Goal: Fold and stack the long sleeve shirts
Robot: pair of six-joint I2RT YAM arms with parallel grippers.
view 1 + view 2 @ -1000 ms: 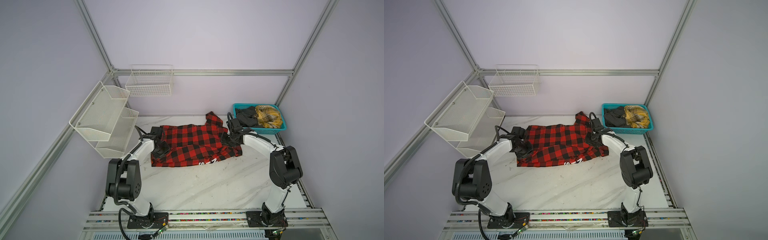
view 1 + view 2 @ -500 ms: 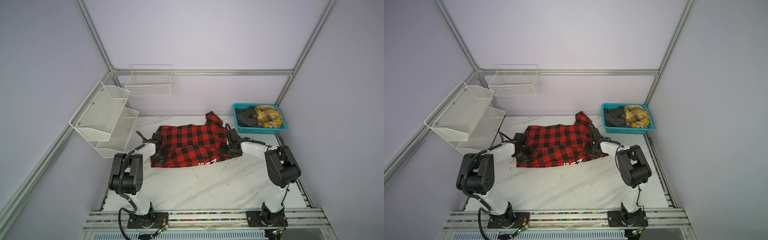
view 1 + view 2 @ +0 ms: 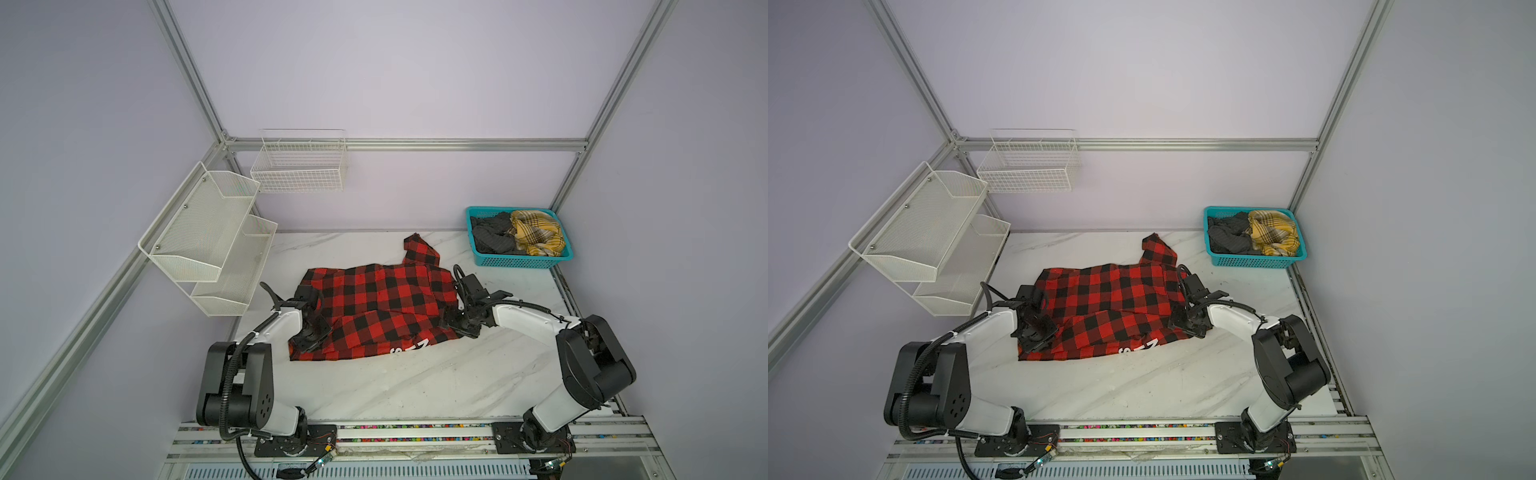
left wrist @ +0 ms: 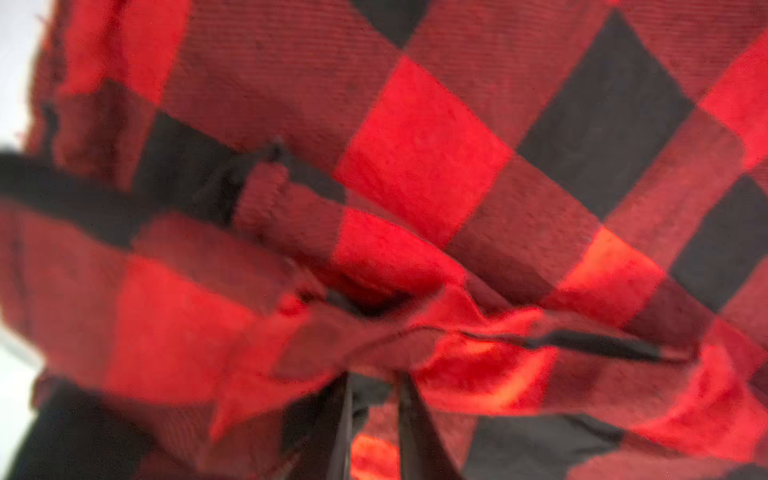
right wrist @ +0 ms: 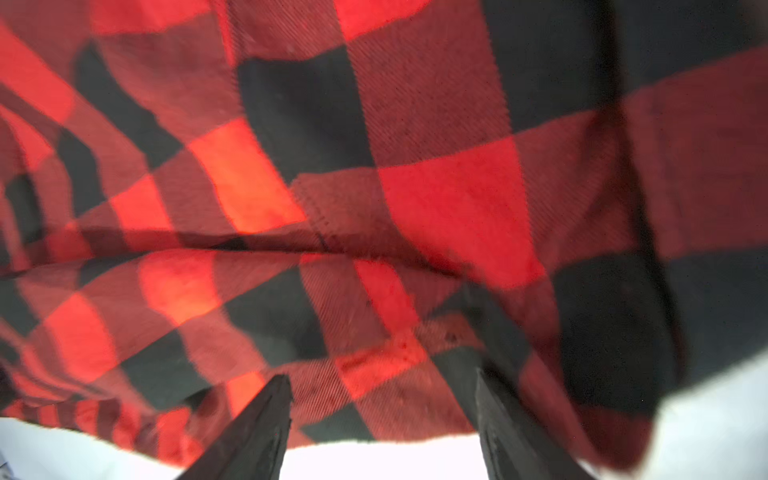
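Left gripper (image 3: 309,338) and right gripper (image 3: 451,322) are sitting nearer than a second ago, flanking the red-and-black shirt (image 3: 382,303) lying mid-table (image 3: 415,386). Right's jaws are gaping wide. Left's are nearly together under bunching cloth, and I can't tell if they're gripping.

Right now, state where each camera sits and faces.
Both top views: high in front, looking down on table and red-and-black shirt; left arm, right arm show whole.
Left wrist: on the left arm, close against the shirt; narrow-set jaws show.
Right wrist: on the right arm, at the shirt's edge; wide-set jaws show.
Shared: every view sees the shirt.
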